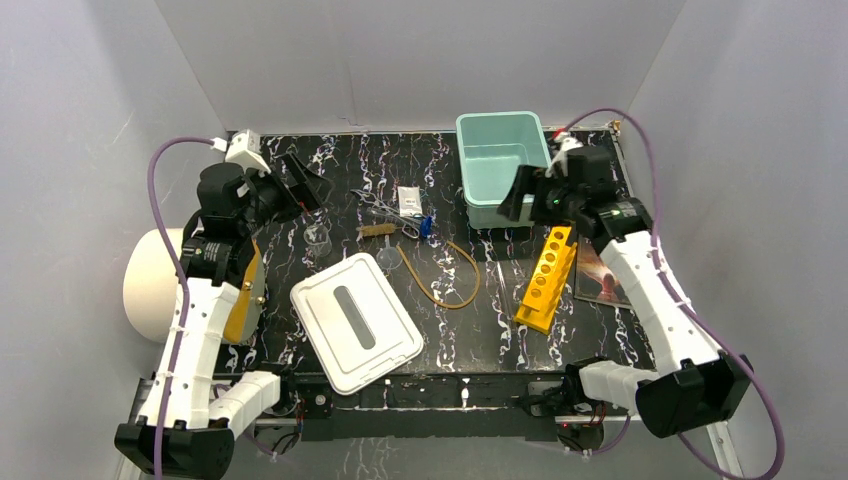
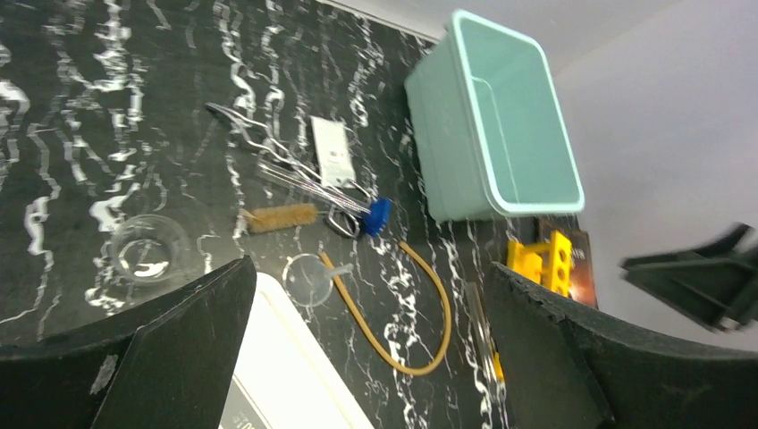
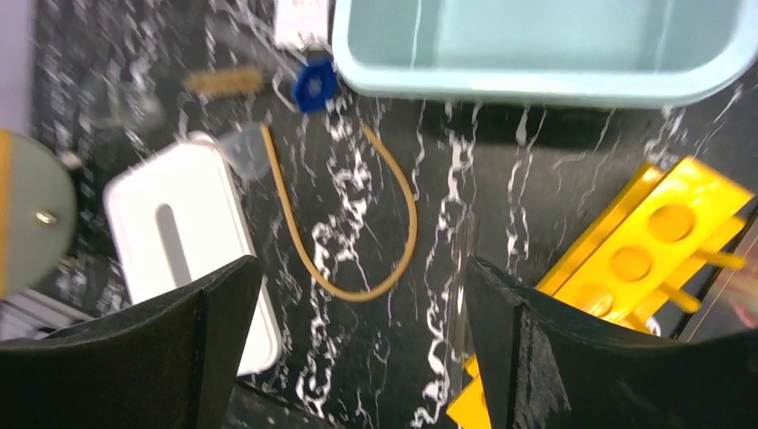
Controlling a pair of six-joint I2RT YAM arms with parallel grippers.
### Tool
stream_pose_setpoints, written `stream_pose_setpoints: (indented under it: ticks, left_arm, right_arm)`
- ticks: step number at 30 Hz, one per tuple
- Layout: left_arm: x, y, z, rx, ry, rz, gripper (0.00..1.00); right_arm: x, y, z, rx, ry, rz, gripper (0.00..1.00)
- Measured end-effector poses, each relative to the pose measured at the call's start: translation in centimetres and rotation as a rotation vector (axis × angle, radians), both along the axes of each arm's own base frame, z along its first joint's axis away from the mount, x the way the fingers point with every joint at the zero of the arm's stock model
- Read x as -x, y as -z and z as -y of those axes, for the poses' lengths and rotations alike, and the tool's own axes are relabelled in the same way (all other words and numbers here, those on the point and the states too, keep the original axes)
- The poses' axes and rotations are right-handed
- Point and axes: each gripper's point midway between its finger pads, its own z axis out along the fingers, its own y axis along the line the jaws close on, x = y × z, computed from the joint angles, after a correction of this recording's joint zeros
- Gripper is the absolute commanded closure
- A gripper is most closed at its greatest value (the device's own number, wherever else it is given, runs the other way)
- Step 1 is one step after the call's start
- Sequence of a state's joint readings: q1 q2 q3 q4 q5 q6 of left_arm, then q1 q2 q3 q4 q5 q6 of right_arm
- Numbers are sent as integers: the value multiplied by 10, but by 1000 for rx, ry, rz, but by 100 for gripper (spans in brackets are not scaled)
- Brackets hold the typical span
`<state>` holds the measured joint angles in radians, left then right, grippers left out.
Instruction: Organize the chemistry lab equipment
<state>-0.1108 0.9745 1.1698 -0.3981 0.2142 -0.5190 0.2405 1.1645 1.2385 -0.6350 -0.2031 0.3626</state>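
Left end effector [image 1: 303, 184] & right end effector [image 1: 521, 196] both wide, empty, above worktop [image 1: 480, 335]. Tongs [image 2: 286, 167], brush [image 2: 279, 217], tubing loop [image 2: 445, 308] lie loose by teal bin [image 2: 447, 134], prob. their destination.

Plain pale grey walls [image 1: 400, 60] are closing in on three sides, meeting at sharp corners at the back. A table [image 1: 330, 170] is filling the space between them, with white veins running across its black marbled top. Soft, even light is falling throughout and casting only faint shadows.

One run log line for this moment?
left pincer: open, empty | right pincer: open, empty | bin: empty | tubing, brush, funnel: on table
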Motion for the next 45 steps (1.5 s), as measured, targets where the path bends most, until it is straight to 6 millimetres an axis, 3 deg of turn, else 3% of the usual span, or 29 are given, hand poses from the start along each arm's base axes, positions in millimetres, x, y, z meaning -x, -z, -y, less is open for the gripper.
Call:
stream_pose_setpoints:
  ticks: [5, 6, 8, 14, 26, 34, 40, 45]
  left_arm:
    - [-1, 1, 21, 31, 120, 2, 2]
    - [-3, 2, 24, 36, 136, 0, 2]
    - [-5, 5, 29, 43, 157, -12, 2]
    - [-12, 25, 41, 63, 207, -71, 2]
    - [-15, 44, 57, 66, 253, -137, 2]
    - [-16, 57, 70, 71, 288, -184, 2]
    - [-18, 57, 69, 82, 269, -192, 2]
    - [-18, 57, 69, 92, 253, -199, 2]
  right_arm:
    - [26, 54, -23, 166, -41, -115, 20]
    - [33, 65, -23, 199, -37, -140, 28]
    - [43, 90, -21, 268, -22, -182, 35]
    - [62, 152, -8, 419, 25, -306, 31]
    - [69, 202, -9, 417, 54, -379, 31]
    - [65, 236, -9, 480, 71, -457, 39]
    - [60, 238, -7, 500, 90, -449, 41]
    - [57, 243, -7, 509, 83, -446, 50]
